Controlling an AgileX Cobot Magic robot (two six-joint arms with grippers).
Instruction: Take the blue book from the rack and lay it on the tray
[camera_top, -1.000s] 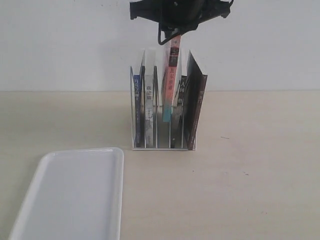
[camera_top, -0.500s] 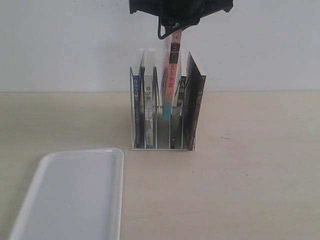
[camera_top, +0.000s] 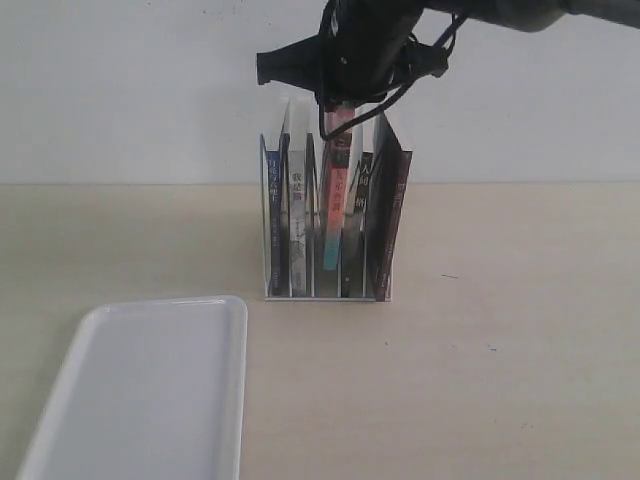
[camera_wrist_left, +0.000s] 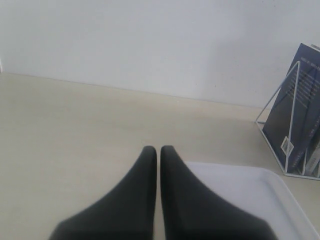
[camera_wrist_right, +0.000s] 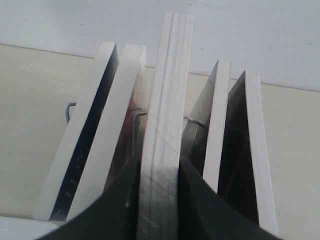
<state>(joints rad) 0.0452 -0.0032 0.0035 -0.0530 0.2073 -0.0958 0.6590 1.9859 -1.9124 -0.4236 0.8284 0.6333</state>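
Fingers (camera_wrist_right: 119, 202) around red-and-teal book (camera_top: 335, 205), cover hidden

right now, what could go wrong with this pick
Wrong book: the right gripper is clamped on the red-and-teal-spined book, while the blue book sits untouched in the rack's end slot, so the wrong one may reach the tray. Also, the neighbouring book leans close to the gripped one. A lift could drag it or tip the rack.
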